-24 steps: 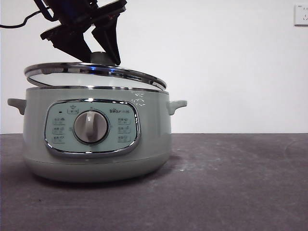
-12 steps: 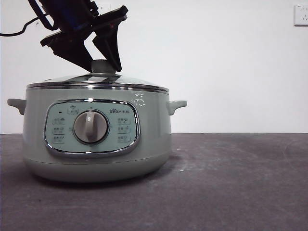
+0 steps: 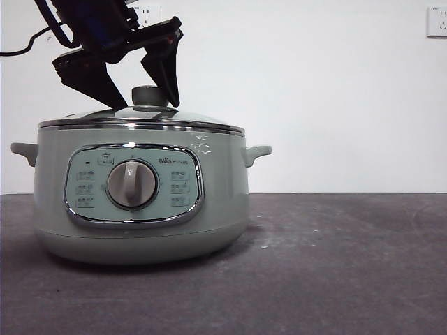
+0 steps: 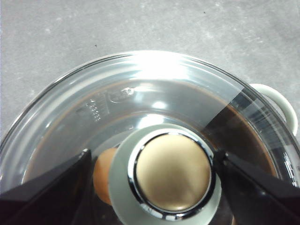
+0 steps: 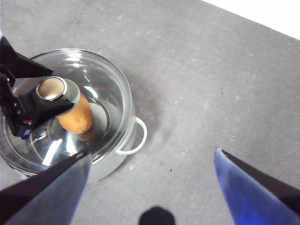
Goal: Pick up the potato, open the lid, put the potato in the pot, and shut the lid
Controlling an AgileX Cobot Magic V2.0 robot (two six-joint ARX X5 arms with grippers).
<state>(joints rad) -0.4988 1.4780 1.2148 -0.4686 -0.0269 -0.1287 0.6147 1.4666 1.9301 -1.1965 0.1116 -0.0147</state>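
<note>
Lid (image 3: 140,118) seated level on pot (image 3: 140,209), steel rim flush all round. Left gripper (image 3: 140,94) above lid centre, jaws spread either side of knob (image 4: 171,180), gap visible on one side only, nothing gripped. Potato (image 5: 75,116) inside pot, seen through the glass, lying at about 9 o'clock of the knob in the left wrist view. Right gripper (image 5: 150,187) hangs high over table (image 5: 211,93), jaws wide apart, empty.

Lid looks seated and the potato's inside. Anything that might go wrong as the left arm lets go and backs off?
1. The left gripper has its fingers open but close on either side of the knob; pulling away sideways might catch it and drag the lid off the pot.
2. The right gripper hangs open above the table beside the pot; a wide retreat might cross its path.
</note>
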